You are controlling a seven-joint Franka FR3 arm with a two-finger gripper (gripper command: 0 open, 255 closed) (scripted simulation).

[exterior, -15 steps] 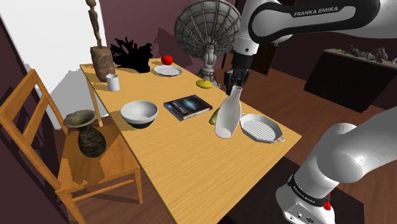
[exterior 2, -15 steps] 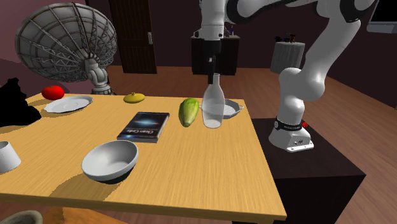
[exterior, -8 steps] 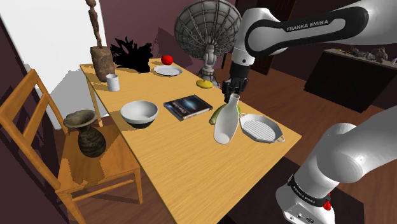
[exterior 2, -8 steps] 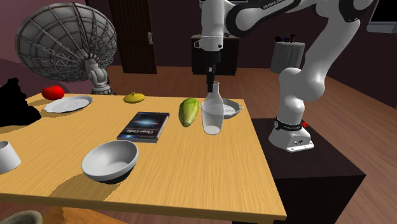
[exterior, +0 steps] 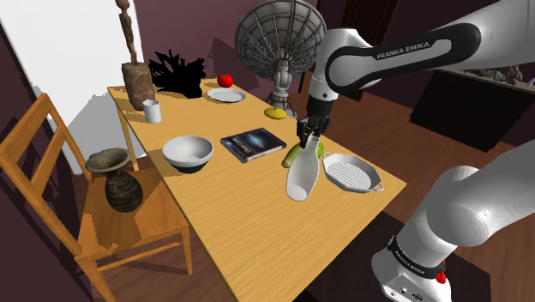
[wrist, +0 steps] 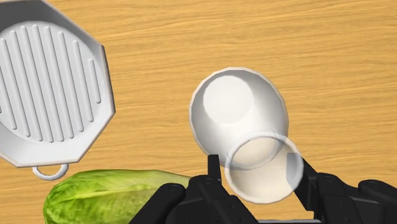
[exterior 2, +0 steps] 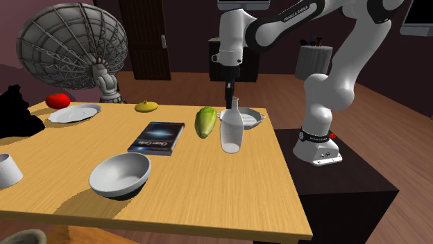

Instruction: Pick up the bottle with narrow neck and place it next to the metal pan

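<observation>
The pale, glassy bottle with a narrow neck (exterior: 303,176) hangs a little tilted, low over the wooden table (exterior: 257,223). It is just beside the white ribbed pan (exterior: 351,172), on the shoulder view's left of it. My gripper (exterior: 309,133) is shut on the bottle's neck from above. In the second exterior view the bottle (exterior 2: 231,132) is in front of the pan (exterior 2: 252,119), under the gripper (exterior 2: 230,99). In the wrist view the fingers (wrist: 214,167) clasp the bottle's rim (wrist: 238,114), with the pan (wrist: 51,95) off to one side. Whether the bottle's base touches the table I cannot tell.
A green lettuce (exterior: 297,154) lies right behind the bottle. A dark book (exterior: 253,143), a white bowl (exterior: 188,152), a lemon (exterior: 274,111), a plate (exterior: 225,95) with a red apple (exterior: 225,81) and a grey dish model (exterior: 279,39) stand further back. A wooden chair (exterior: 51,163) holds a vase.
My gripper has come down with the bottle in it, bringing the bottle lower toward the table beside the pan. The grip on the neck is unchanged.
</observation>
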